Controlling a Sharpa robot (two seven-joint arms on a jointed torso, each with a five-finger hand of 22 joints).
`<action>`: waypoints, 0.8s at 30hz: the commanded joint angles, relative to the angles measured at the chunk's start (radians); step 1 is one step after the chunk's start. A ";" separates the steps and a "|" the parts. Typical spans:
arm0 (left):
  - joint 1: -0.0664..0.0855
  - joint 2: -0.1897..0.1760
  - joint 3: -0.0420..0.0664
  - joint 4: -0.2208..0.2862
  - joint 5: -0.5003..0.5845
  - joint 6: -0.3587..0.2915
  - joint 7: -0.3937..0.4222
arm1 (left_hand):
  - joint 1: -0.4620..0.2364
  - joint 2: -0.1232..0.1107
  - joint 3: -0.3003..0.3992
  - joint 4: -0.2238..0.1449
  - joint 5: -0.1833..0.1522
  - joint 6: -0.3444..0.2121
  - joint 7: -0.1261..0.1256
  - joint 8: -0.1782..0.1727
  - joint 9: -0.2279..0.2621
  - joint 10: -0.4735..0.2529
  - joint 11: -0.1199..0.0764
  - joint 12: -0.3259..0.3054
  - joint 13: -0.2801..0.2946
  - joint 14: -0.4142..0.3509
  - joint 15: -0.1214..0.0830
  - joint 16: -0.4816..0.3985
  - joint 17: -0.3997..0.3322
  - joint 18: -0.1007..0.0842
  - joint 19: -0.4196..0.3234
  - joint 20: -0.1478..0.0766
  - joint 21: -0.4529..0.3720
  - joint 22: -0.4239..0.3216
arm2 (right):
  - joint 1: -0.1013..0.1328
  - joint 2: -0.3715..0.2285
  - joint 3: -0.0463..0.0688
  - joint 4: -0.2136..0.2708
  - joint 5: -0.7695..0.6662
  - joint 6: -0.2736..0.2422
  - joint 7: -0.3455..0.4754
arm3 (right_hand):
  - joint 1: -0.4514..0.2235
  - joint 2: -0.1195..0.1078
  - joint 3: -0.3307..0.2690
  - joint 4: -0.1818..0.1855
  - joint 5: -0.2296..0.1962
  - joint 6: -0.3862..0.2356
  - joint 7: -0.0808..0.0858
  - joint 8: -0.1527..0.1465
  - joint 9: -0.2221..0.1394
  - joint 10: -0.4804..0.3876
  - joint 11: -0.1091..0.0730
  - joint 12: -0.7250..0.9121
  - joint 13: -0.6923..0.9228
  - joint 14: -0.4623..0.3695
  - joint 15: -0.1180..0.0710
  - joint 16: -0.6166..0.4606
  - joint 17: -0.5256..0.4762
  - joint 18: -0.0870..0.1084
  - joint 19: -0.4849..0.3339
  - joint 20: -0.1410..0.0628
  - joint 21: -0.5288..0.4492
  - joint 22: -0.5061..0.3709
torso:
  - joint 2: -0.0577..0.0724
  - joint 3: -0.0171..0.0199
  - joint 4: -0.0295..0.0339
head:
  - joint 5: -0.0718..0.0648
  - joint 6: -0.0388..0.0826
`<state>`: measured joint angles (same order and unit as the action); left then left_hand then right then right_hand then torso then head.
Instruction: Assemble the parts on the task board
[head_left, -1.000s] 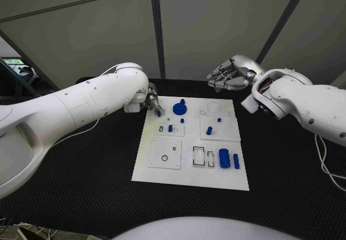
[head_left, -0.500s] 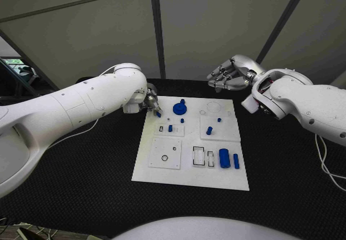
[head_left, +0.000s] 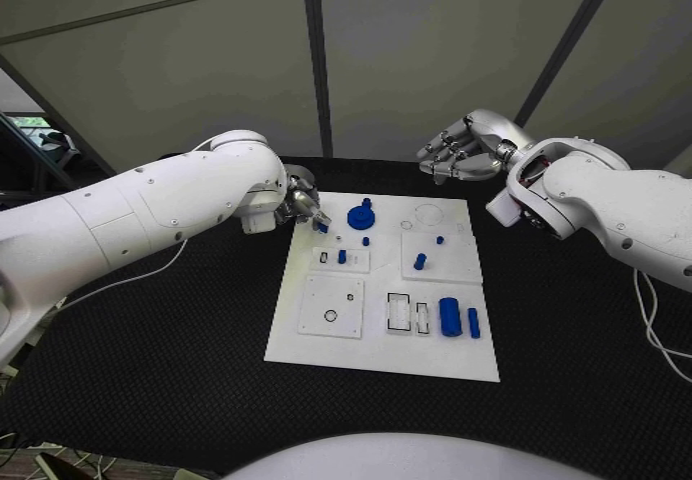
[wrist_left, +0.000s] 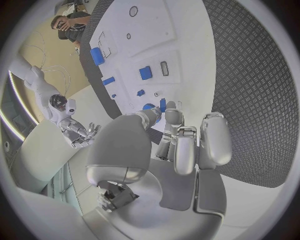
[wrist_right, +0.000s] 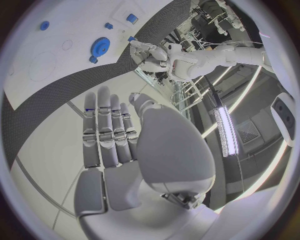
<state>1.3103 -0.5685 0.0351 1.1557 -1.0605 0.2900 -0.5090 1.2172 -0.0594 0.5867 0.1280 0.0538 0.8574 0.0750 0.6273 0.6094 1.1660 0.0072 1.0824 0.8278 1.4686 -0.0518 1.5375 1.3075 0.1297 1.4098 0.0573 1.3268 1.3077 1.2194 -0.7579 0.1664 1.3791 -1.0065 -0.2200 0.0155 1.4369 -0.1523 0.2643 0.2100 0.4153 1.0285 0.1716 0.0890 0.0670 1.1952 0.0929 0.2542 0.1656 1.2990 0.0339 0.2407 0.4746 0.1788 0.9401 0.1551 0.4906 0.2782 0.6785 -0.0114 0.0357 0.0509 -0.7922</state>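
Note:
The white task board (head_left: 382, 350) lies in the middle of the black table. My left hand (head_left: 302, 205) hovers over the board's far left corner and pinches a small blue peg (head_left: 319, 227) between thumb and fingers; in the left wrist view the peg (wrist_left: 162, 105) shows at the fingertips (wrist_left: 173, 118) above the board (wrist_left: 187, 45). A blue gear (head_left: 361, 217) sits just to the right of it. My right hand (head_left: 459, 150) hangs beyond the board's far right corner, its fingers (wrist_right: 106, 130) straight and holding nothing.
Short blue pegs (head_left: 342, 256) (head_left: 420, 262) stand mid-board. A blue cylinder (head_left: 449, 316) and a thin blue bar (head_left: 473, 322) lie near the right edge, beside two empty rectangular slots (head_left: 397, 312). A square plate with a round hole (head_left: 330, 306) sits at the near left.
My left arm's elbow has swung a little while its hand stays over the far left corner, still pinching the peg. The right hand has not moved.

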 joint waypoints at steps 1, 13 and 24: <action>0.000 -0.031 0.000 0.053 0.035 -0.093 0.023 | -0.008 -0.006 0.123 -0.117 0.003 0.000 -0.002 0.006 0.003 0.015 -0.007 0.006 0.003 0.085 -0.005 0.004 0.217 -0.063 0.008 -0.002 0.009 0.058 | 0.002 -0.003 0.001 0.000 -0.002 0.000 0.009 | -0.011 0.002 0.004 -0.001 0.002 0.004 0.003 -0.004 0.002 0.001 0.004 -0.005 -0.001 0.000 0.007 -0.004 0.001 0.003 -0.001 0.008 -0.004 -0.002 | 0.000 -0.0002 0.0004 | 0.001 -0.002; -0.027 -0.109 -0.006 0.189 -0.037 -0.136 0.006 | -0.017 -0.023 0.143 -0.126 0.003 0.007 -0.006 0.012 0.008 0.032 -0.011 0.016 0.016 0.090 -0.009 0.012 0.230 -0.066 0.016 -0.005 0.019 0.068 | 0.002 -0.007 0.001 -0.001 -0.002 0.000 0.009 | -0.013 0.003 0.005 0.000 0.003 0.005 0.003 -0.004 0.002 0.002 0.004 -0.005 -0.001 0.001 0.007 -0.004 0.001 0.003 -0.001 0.008 -0.004 -0.002 | -0.001 -0.0004 0.0018 | 0.008 -0.007; -0.059 -0.121 -0.024 0.228 -0.080 -0.131 -0.020 | -0.022 -0.031 0.157 -0.130 0.005 0.012 -0.009 0.015 0.010 0.043 -0.014 0.022 0.025 0.093 -0.011 0.017 0.237 -0.067 0.021 -0.007 0.024 0.073 | 0.001 -0.008 0.001 -0.002 -0.002 0.001 0.010 | -0.013 0.003 0.005 0.000 0.003 0.005 0.003 -0.004 0.002 0.002 0.004 -0.005 -0.001 0.001 0.007 -0.004 0.001 0.003 -0.001 0.008 -0.004 -0.002 | -0.001 -0.0004 0.0002 | 0.009 -0.009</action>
<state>1.2504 -0.6897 0.0102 1.3795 -1.1038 0.1649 -0.5163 1.1921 -0.0843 0.6214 0.1181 0.0522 0.8651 0.0677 0.6372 0.6186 1.1898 0.0081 1.1002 0.8516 1.4653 -0.0552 1.5490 1.3075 0.1294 1.4241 0.0502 1.3469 1.3075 1.2194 -0.7654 0.1664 1.3770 -1.0066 -0.2201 0.0159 1.4329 -0.1483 0.2642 0.2099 0.4153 1.0285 0.1716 0.0890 0.0678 1.1952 0.0929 0.2542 0.1657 1.2989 0.0339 0.2407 0.4746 0.1788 0.9401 0.1551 0.4906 0.2770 0.6769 -0.0119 0.0375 0.0609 -0.8012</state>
